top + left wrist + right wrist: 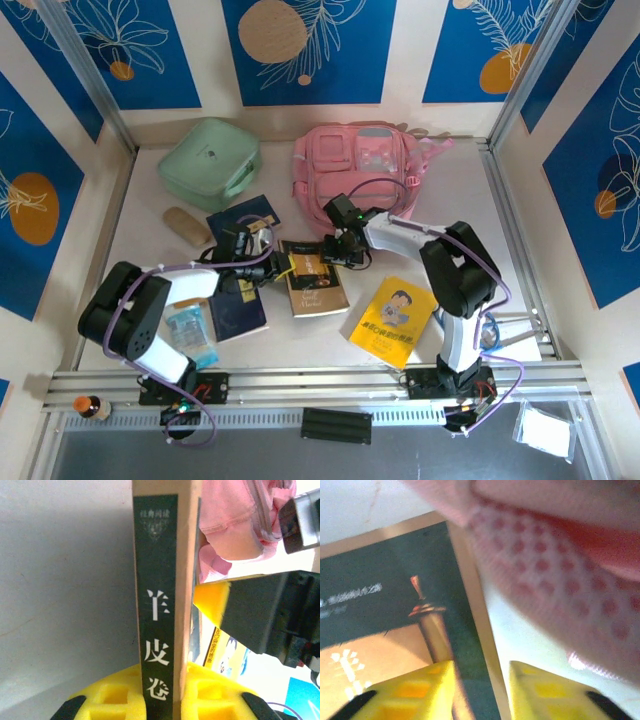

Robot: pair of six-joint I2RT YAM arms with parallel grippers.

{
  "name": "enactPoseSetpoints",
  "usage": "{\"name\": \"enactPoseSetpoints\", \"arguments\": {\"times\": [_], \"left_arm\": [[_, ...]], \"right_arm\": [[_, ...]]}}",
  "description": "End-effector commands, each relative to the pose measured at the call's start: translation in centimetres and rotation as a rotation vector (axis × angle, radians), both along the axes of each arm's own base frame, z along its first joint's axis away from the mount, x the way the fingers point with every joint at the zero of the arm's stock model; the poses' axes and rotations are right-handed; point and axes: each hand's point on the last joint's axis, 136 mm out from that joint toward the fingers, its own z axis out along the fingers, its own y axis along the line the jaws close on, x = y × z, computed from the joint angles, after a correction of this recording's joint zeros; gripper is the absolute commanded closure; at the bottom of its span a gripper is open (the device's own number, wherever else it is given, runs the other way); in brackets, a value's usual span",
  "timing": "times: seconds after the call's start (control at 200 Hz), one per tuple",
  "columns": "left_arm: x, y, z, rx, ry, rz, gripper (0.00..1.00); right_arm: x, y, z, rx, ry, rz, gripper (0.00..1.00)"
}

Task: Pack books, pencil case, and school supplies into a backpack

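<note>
Brown book point(315, 280) with a dark green centre picture and white characters is clamped between the left hand's point(162, 690) yellow pads. The right hand point(481, 685) is spread open, straddling the book's edge. Just beyond it, the pink backpack point(555, 565) is blurred and cropped.

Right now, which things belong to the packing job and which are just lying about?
Job: backpack, brown book, yellow book, upper navy book, lower navy book, pencil case.
Lying about: mint-green case, small bottle, black block, clear bag.
</note>
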Motion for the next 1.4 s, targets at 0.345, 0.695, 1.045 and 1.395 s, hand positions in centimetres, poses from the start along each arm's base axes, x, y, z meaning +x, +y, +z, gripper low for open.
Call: {"name": "enactPoseSetpoints", "arguments": {"times": [0.345, 0.695, 1.045, 1.395], "left_arm": [[3.7, 2.5, 14.2, -0.004, -0.359, 0.125, 1.00], [11.0, 2.0, 23.8, -0.196, -0.512, 0.351, 1.00], [16.8, -0.3, 24.0, -0.300, -0.465, 0.459, 1.00], [19.0, -2.2, 24.8, -0.405, -0.446, 0.517, 1.00]], "right_arm": [[2.3, -1.2, 13.1, 0.433, -0.335, -0.065, 0.31], [4.4, -4.0, 17.4, 0.792, -0.375, -0.235, 0.09], [5.8, -5.4, 18.8, 0.997, -0.270, -0.387, 0.01], [6.7, -2.5, 18.7, 1.106, -0.156, -0.402, 0.01]]}}
